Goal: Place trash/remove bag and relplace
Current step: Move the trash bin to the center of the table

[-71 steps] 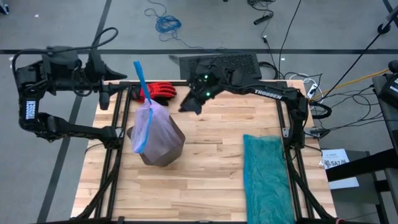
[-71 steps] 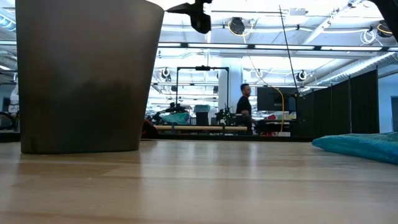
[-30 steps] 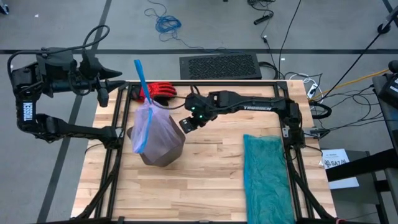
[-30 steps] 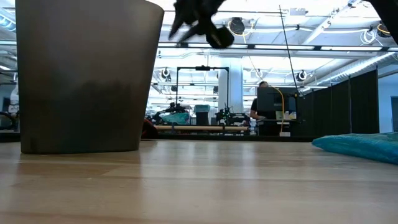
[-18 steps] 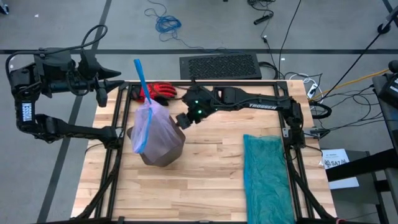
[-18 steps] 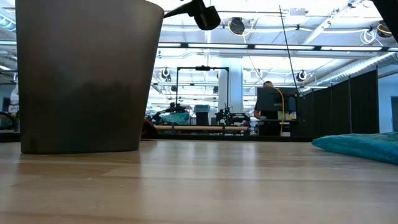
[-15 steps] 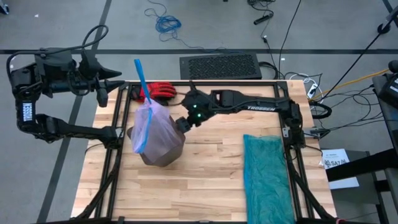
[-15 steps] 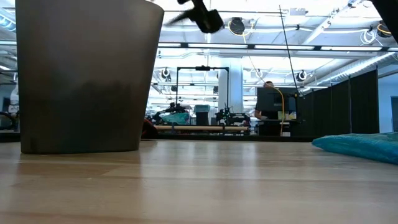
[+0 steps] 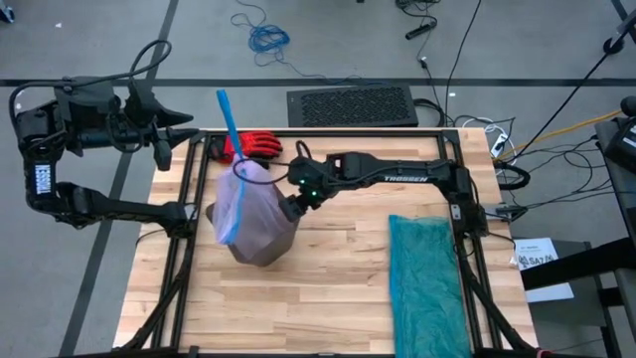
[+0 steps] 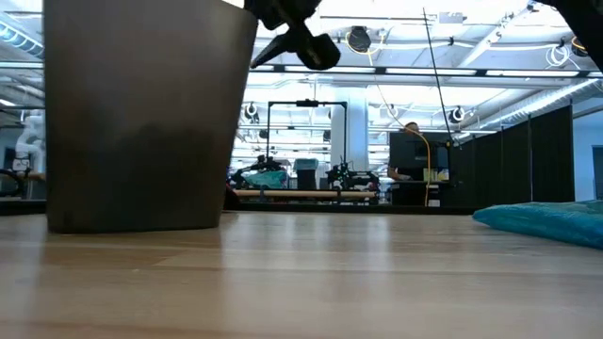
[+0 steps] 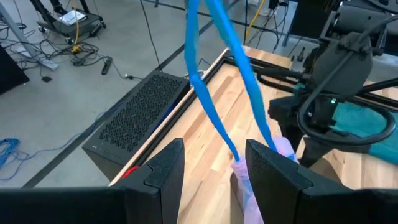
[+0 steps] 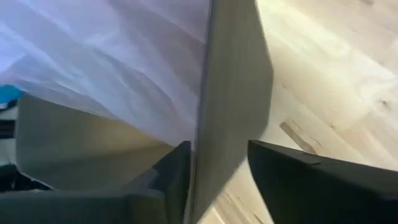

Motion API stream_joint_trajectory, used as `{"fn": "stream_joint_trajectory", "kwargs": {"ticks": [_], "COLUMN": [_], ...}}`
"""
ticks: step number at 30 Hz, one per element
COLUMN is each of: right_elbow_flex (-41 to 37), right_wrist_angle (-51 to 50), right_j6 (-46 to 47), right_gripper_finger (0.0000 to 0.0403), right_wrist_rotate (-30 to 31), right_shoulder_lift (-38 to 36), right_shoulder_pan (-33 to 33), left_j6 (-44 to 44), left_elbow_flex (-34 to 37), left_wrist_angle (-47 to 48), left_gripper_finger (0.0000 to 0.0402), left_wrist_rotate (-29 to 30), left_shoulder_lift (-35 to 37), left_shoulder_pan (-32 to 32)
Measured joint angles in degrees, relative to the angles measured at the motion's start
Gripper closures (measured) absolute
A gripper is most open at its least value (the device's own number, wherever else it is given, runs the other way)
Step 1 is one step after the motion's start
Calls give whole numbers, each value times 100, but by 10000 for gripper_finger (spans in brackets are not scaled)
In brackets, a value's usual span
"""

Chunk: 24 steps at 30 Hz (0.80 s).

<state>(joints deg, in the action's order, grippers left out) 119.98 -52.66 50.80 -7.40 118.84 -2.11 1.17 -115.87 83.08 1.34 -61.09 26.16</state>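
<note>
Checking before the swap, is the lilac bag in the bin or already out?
In. The bag sits inside the bin, its top gathered above the rim, drawstring sticking up.

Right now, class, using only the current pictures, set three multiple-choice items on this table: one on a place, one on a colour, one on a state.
1. Where does the teal-green bag lie?
A. by the table's right edge
B. inside the bin
C. on the floor

2. What colour is the glove behind the bin?
A. yellow
B. red
C. white

3. How do the right gripper's jaws stand?
A. high above the table
B. astride the bin's rim
C. around the glove

Key: 1 A, the high view shows it by the right frame; 2 B, plainly red; 3 B, the right wrist view shows the rim between the fingers.
</note>
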Motion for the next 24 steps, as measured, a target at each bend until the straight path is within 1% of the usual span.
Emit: {"fn": "stream_joint_trajectory", "kwargs": {"ticks": [2, 7, 9, 13, 16, 20, 24], "right_elbow_flex": [-5, -3, 51, 322, 510, 698, 704], "right_wrist_angle": [-151, -674, -997, -1640, -1921, -1945, -1935], "right_j6": [-121, -625, -941, -1619, -2321, -3323, -4482], "right_gripper_finger": [283, 373, 394, 391, 395, 401, 402], "right_wrist_rotate": [-7, 4, 45, 23, 143, 221, 72], "right_shoulder_lift": [18, -70, -102, -176, -200, -206, -220], "right_shoulder_pan": [9, -69, -146, -391, -662, -1010, -1330], "left_j6": [0, 4, 34, 274, 302, 394, 450], "left_elbow_flex": [0, 0, 0, 0, 0, 0, 0], "left_wrist_angle": [-1, 5, 10, 16, 10, -6, -8], "left_gripper_finger": [236, 236, 236, 236, 236, 236, 236], "left_wrist_rotate": [0, 0, 0, 0, 0, 0, 0], "left_shoulder_lift": [-1, -1, 1, 21, 58, 82, 82], "left_shoulder_pan": [-1, 1, 1, 1, 1, 0, 1]}}
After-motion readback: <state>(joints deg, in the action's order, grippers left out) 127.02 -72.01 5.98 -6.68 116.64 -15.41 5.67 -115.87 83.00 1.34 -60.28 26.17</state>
